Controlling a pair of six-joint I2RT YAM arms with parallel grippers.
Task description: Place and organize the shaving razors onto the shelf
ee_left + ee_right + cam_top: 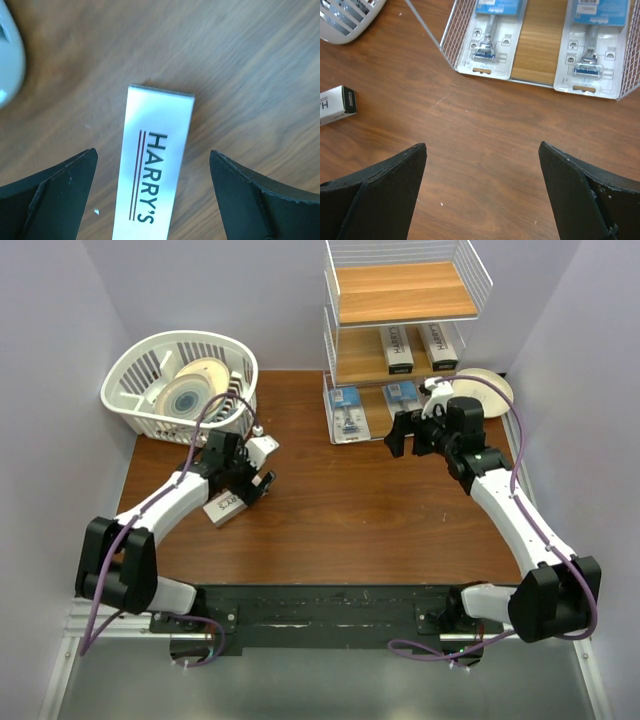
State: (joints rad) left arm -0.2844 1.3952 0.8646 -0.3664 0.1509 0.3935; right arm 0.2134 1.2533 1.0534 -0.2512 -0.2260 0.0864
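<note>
Shelf (400, 295) holding two boxes (397, 348), two blister packs (346, 412); third box (160, 115) under left pincer (152, 155)

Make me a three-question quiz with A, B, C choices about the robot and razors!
1. Where is the white box under the left hand? A on the shelf B on the table C in the right hand
2. How many clear razor packs lie on the shelf's bottom tier? A two B four C none
3. The right hand is: A open, empty B shut on a box C shut on a pack
Answers: B, it lies flat on brown wood; A, two sit side by side; A, its fingers stand apart, nothing between.
</note>
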